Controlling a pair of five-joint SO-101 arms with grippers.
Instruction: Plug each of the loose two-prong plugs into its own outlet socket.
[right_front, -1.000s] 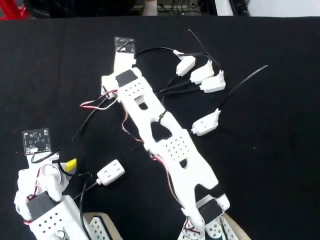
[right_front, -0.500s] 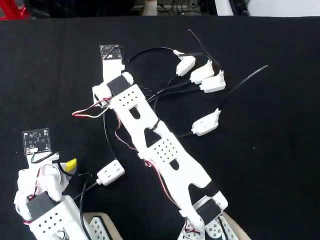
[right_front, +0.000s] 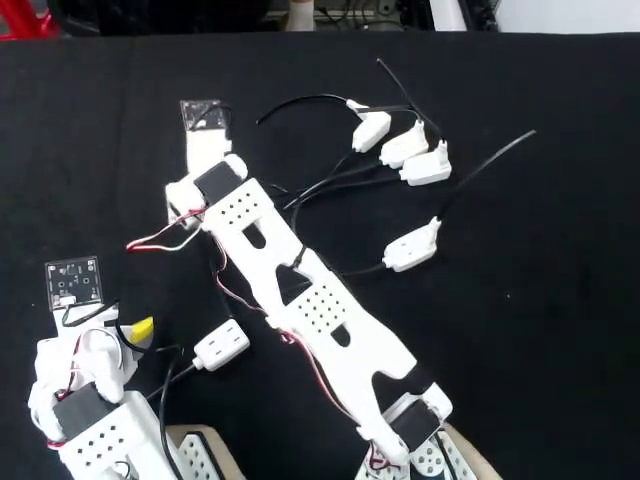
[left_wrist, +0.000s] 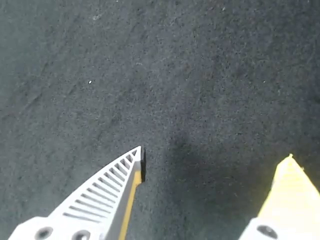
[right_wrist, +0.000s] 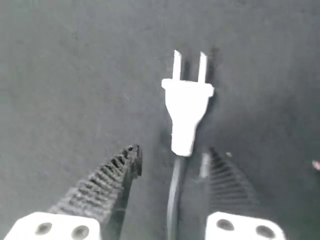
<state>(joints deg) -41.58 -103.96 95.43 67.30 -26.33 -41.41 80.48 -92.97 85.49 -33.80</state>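
A white two-prong plug (right_wrist: 187, 102) lies on the black mat with its prongs pointing away from my right gripper (right_wrist: 170, 152). That gripper is open; the plug's tail sits at its fingertips and the black cord (right_wrist: 172, 200) runs back between the fingers. In the high view the right arm (right_front: 300, 290) stretches diagonally to the mat's upper left. A white outlet socket (right_front: 222, 345) lies near the left arm (right_front: 85, 400). My left gripper (left_wrist: 215, 155) is open over bare mat.
Three more white socket blocks (right_front: 405, 145) cluster at the upper right, and another (right_front: 412, 248) lies below them, all trailing black cords (right_front: 300, 100). The right arm's red and white wires (right_front: 160, 235) hang beside it. Black mat (right_front: 560, 330) stretches to the right.
The right arm has swung to the left across the mat, away from the socket cluster. The left arm has not moved.
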